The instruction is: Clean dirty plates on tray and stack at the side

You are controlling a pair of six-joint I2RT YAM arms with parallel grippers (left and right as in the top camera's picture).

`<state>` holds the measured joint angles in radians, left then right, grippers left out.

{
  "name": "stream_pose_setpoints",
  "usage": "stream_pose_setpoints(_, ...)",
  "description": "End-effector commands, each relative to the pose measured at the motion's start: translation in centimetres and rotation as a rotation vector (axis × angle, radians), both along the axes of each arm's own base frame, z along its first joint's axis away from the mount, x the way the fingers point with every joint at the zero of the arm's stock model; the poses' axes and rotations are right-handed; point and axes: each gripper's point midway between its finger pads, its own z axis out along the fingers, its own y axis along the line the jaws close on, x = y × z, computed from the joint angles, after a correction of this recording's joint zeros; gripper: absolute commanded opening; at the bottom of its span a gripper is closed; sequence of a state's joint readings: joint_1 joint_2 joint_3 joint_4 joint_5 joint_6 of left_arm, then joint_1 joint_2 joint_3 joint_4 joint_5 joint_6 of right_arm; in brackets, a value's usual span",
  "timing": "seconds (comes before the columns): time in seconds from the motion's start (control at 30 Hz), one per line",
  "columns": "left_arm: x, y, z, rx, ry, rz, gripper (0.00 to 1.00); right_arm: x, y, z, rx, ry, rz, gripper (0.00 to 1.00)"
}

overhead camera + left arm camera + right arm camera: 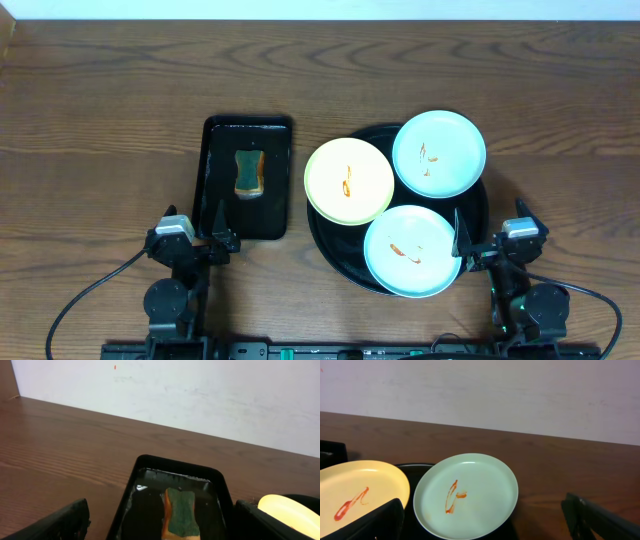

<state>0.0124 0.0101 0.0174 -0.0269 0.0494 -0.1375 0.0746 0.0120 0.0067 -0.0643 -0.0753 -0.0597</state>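
Nearest you, both arms are raised at the table's front edge. Left gripper [222,232] is spread wide with nothing between the fingers [60,522], and it hangs over the near end of the small rectangular black tray [215,200]. Right gripper [462,243] is also spread and empty, at the right edge of the near mint plate [411,251].

That plate lies on the front part of the round black tray [325,240] and has a short orange squiggle on it. Next back is the yellow plate [348,180], on the tray's left side and overhanging the rim toward the rectangular tray, with an orange loop of sauce near its middle. Farthest is the second mint plate [438,153], at the back right of the tray and also streaked with sauce. All three plates crowd edge to edge; you can't tell which overlaps which.

A green-topped sponge [249,173] lies in the middle of the rectangular tray. Beyond it there is bare wooden table [100,120].
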Motion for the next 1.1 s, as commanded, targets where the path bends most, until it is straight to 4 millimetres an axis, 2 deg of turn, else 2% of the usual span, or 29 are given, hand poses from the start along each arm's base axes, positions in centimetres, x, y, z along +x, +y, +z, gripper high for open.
stream_pose_setpoints(0.0, -0.1, 0.4, -1.5, -0.004, 0.048, 0.021, 0.92, 0.0, 0.2, 0.0, -0.009, -0.001, 0.009, 0.99)
stream_pose_setpoints(0.17, -0.1, 0.4, -1.5, -0.004, 0.048, 0.022, 0.92, -0.1, 0.3, 0.0, -0.007, -0.001, 0.015, 0.99)
stream_pose_setpoints(0.5, -0.4, 0.4, -1.6, -0.050, 0.115, 0.030, 0.92, 0.0, 0.2, -0.6, 0.130, 0.063, -0.001, 0.99)
stream_pose_setpoints(0.63, -0.6, 0.4, -1.4, -0.051, 0.207, 0.032, 0.92, -0.2, 0.2, -1.1, 0.121, 0.167, -0.007, 0.99)
stream_pose_setpoints(0.73, -0.4, 0.4, -0.8, -0.050, 0.290, 0.034, 0.92, -0.3, 0.2, -0.4, 0.117, 0.253, -0.013, 0.99)
stream_pose_setpoints(0.93, 1.0, 0.2, 1.1, -0.054, 0.453, 0.026, 0.92, 0.3, 0.7, 1.4, 0.126, 0.434, -0.007, 0.99)
stream_pose_setpoints(1.07, 2.2, -0.6, 2.3, -0.073, 0.585, -0.016, 0.92, 0.4, 1.0, 0.7, 0.101, 0.637, -0.003, 0.99)
